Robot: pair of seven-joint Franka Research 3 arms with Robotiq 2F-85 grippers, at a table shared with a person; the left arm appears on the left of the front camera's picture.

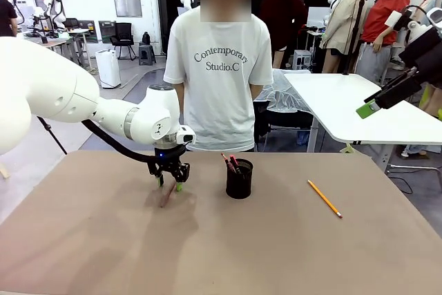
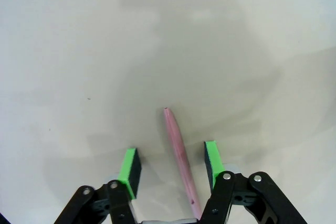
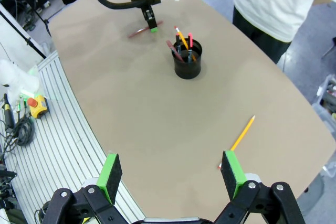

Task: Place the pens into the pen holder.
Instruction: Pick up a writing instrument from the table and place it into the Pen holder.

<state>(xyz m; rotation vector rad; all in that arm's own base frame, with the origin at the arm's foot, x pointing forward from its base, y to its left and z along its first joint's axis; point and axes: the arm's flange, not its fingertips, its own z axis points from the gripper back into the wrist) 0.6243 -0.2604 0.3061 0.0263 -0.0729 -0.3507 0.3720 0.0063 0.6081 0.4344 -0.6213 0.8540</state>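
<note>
Left pincer [image 2: 170, 153], wrist view: pen [image 2: 176, 140] seemingly untouched.

brown table [image 1: 83, 240] across the whole near side | person in a white tee [image 1: 218, 81] reading "Contemporary Studio.C" standing at its far edge | white table [image 1: 338, 101] far right | black office chair [image 1: 124, 36] way back left | yellow box with red button [image 3: 35, 104] down by the ribbed grey floor strip [image 3: 63, 145], near side
</note>
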